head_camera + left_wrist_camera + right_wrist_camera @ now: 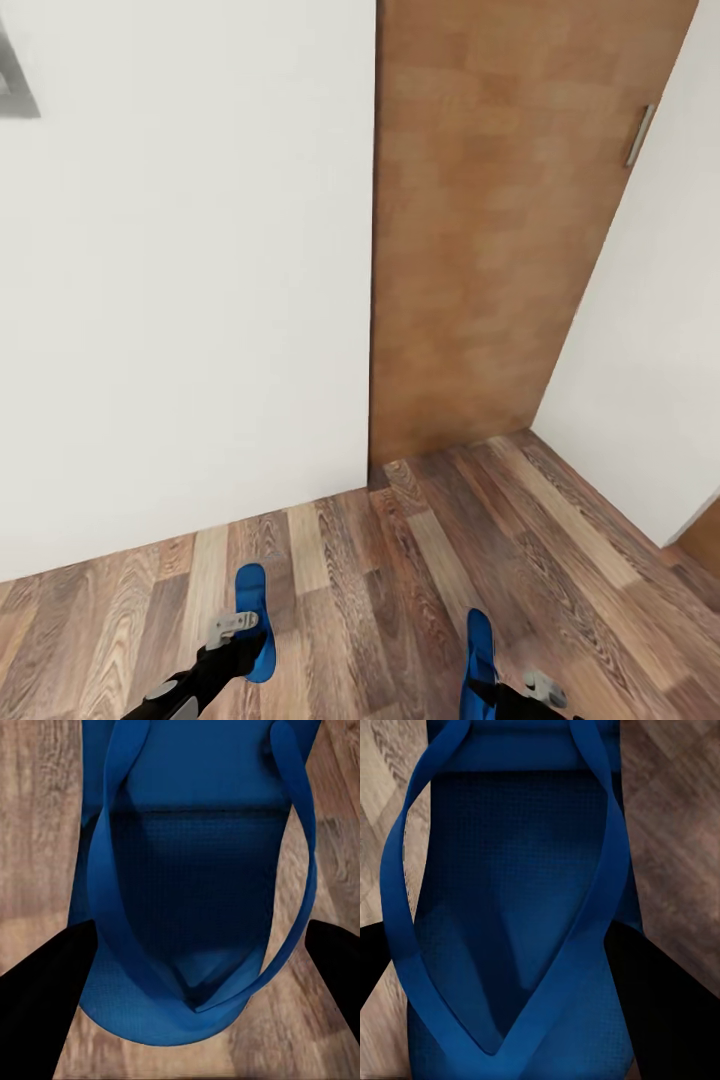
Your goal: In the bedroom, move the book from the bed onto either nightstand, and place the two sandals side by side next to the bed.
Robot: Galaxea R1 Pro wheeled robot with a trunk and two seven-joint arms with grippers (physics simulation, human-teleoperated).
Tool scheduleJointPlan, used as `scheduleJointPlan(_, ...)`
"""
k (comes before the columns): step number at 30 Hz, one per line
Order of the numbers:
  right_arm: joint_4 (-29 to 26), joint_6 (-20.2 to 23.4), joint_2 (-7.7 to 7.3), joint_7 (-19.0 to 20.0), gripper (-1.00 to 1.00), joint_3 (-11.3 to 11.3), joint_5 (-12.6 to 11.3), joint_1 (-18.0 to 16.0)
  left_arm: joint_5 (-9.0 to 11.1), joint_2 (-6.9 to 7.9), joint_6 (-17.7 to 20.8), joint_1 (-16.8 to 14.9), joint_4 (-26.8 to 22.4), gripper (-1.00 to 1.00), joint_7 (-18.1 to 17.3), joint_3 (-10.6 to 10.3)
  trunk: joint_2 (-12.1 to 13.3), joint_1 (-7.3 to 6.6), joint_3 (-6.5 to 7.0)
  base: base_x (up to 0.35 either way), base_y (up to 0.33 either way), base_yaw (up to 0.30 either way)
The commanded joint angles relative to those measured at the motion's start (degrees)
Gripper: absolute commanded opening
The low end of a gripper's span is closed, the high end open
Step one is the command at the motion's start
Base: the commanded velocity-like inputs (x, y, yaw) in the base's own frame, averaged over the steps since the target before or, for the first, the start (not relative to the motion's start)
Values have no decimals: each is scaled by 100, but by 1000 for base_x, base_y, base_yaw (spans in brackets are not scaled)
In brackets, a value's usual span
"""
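Head view: each claw carries a blue sandal, left claw (232, 628) on the left sandal (254, 610), right claw (528, 690) on the right sandal (480, 650), facing a wall (180, 300) and door (500, 230). Left wrist: fingers (41, 1001) flank the sole (202, 870). Right wrist: likewise (510, 892). Either could slip in transit if its edge-grip is shallow.

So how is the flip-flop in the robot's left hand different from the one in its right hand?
The left sandal sits further up the head view than the right sandal, and they are well apart, not side by side. The left sandal shows nearly its whole sole, while the right sandal runs off the picture's bottom edge. Both are bright blue with blue straps, point toward the wall, and each sits at a gripper: left gripper, right gripper.
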Motion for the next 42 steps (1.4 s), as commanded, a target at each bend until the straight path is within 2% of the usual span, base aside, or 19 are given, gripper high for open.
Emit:
scheduleJointPlan(1,-7,39,-5,2,-100,31,-62,0,58,2,-26,-7,6,-100,-8,-46,-2,-1,-5,0,0,292)
scheduleJointPlan(42,-7,39,-5,-4,-100,25,-58,0,58,-2,-26,-7,6,-100,-8,-49,-2,-1,-5,0,0,292)
